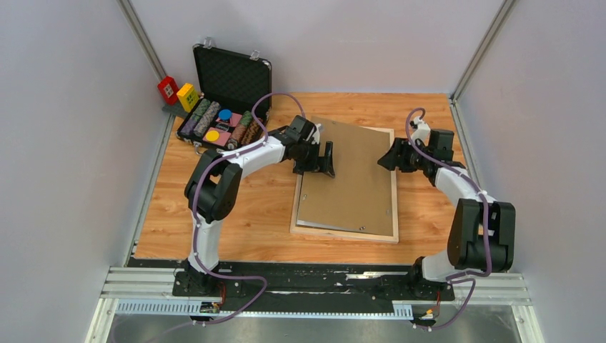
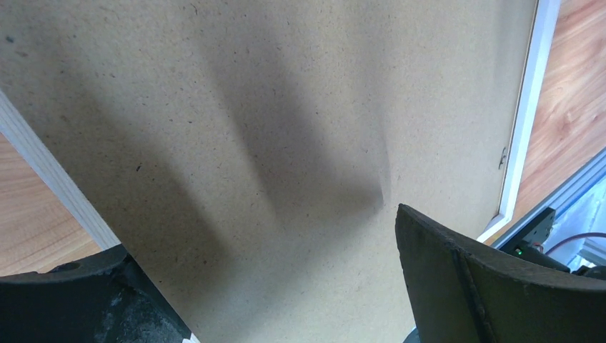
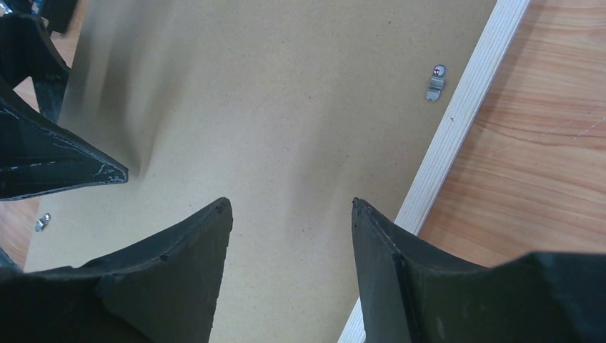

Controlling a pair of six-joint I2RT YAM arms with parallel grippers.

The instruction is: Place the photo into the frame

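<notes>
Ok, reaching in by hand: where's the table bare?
Bare wood: left of the pale wooden rectangular frame up to the left arm, the near strip before it, the far strip behind it. Crowded: open black case far left; left gripper and right gripper at the brown backing board.

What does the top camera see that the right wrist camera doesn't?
Only the top view shows the open black case of chips, the red block and yellow block beside it, and both whole arms. Only the right wrist view shows a metal clip up close, beside the frame. Both show the brown board on the frame, the wooden table, and the left gripper and right gripper, both open. Neither shows the photo.
</notes>
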